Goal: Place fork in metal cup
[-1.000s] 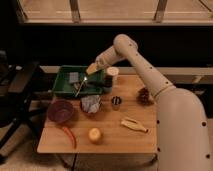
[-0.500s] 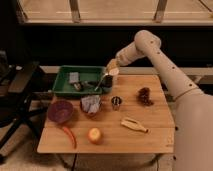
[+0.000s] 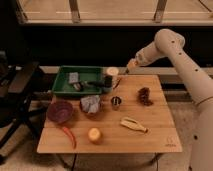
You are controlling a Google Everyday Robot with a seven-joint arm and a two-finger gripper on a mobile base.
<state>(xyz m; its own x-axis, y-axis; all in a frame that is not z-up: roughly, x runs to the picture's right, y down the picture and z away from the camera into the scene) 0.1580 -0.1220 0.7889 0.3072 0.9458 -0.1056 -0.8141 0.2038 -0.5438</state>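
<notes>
Above the table's (image 3: 150, 137) far edge, at one o'clock from the metal cup (image 3: 116, 103), hangs the gripper (image 3: 128, 69), gripping the fork (image 3: 120, 80), which slants down beside the cream cup (image 3: 112, 74).

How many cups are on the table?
2: a cream cup at the back by the green tray, and a metal cup mid-table. The pincer hangs right of the cream one.

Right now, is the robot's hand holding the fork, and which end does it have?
Yes, it seems, but by which end cannot be told. The gripper is raised beyond the table's far edge, right of the cream cup, away from the metal cup. The fork is visible in it.
</notes>
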